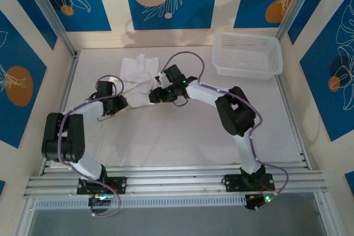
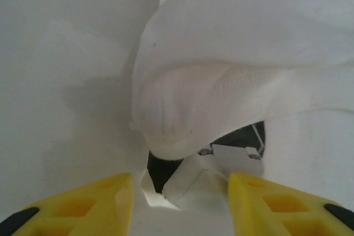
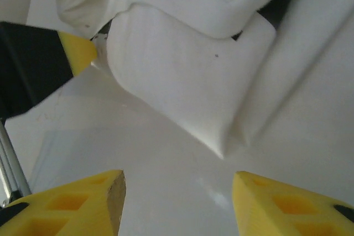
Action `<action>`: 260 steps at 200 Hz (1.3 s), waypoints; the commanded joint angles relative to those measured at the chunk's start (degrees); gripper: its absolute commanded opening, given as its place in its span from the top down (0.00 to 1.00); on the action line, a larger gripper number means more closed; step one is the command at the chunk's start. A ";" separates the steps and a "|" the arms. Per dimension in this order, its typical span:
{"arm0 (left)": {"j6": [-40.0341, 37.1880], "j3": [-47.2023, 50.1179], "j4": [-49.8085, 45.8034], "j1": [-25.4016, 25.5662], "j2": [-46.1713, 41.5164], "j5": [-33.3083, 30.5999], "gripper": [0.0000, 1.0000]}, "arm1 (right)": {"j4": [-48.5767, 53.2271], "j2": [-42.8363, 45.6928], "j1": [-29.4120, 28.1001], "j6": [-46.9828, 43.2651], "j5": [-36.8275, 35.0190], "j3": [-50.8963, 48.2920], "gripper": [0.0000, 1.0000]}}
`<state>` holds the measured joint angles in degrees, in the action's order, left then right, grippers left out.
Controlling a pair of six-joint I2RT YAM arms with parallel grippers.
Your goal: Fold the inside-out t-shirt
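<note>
The white t-shirt (image 1: 138, 73) lies bunched up at the back left of the table. In the left wrist view a seamed fold of the t-shirt (image 2: 221, 53) hangs in front, and more cloth lies between the wide-apart yellow fingers of my left gripper (image 2: 180, 192), which is open. My left gripper (image 1: 123, 103) is at the shirt's near left edge. My right gripper (image 1: 150, 96) is at its near right edge, facing the left one. It is open over bare table, with a corner of the t-shirt (image 3: 177, 81) just ahead of my right gripper (image 3: 177, 192).
A white plastic mesh basket (image 1: 247, 53) stands at the back right. The white table (image 1: 182, 136) has free room in front of the shirt. The left gripper's yellow fingertip (image 3: 77, 51) shows close by in the right wrist view.
</note>
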<state>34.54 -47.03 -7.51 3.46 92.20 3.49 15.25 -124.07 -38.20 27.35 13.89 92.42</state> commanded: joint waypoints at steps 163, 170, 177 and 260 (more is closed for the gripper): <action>20.89 17.89 -7.67 32.94 -24.48 -5.07 0.56 | -0.11 29.29 1.13 4.71 -6.50 -42.89 0.64; 20.61 16.79 -9.95 34.40 -25.80 -6.52 0.52 | 1.05 31.43 1.25 4.75 -7.10 -43.75 0.62; 19.88 15.33 -12.09 35.26 -26.94 -7.80 0.49 | 2.27 33.38 1.41 4.73 -7.81 -43.99 0.60; 13.87 7.17 -14.27 27.87 -21.02 -16.47 0.50 | -5.42 24.25 3.96 8.83 -7.76 -30.54 0.52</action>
<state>50.43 -39.18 -22.68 34.17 67.81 -10.96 12.47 -93.69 -34.87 34.83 7.22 56.51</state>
